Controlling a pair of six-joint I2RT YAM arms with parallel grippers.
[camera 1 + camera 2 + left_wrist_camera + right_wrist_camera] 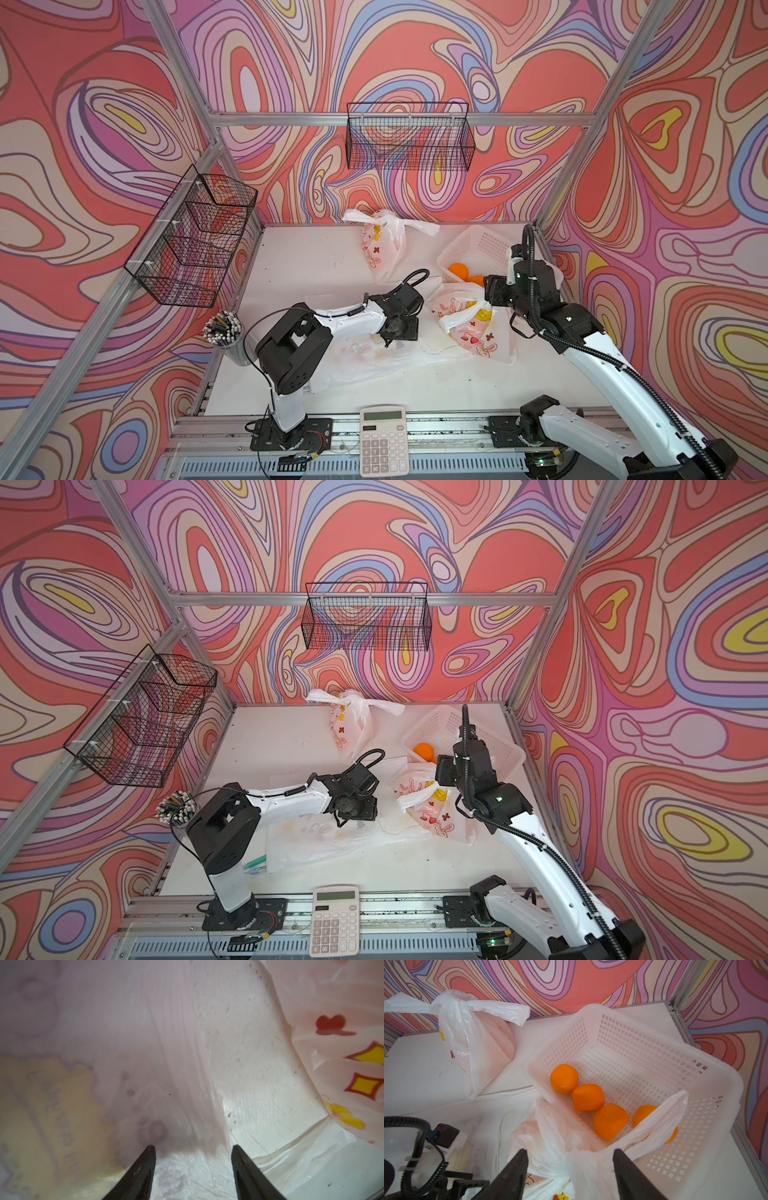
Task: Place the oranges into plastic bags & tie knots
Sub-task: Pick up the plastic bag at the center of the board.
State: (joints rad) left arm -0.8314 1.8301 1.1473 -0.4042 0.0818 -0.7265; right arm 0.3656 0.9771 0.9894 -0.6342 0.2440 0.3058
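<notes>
Left pincer (193, 1147) gapes, empty, over the flat thin translucent rabbit-print plastic bag (116, 1047) in the middle of the white counter (291, 266). The film looks limp and slippery, likely best pinched at a handle. Right pincer (571, 1150) is wide, gripping nothing. Glossy round oranges (564, 1079) sit in the white perforated basket (633, 1034), far right corner.

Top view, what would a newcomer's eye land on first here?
Probably the swirling pink-and-red walls all around the cell. Next come the bright oranges lying in the white basket at the far right, and the knotted printed bag standing at the back, left of the basket.
</notes>
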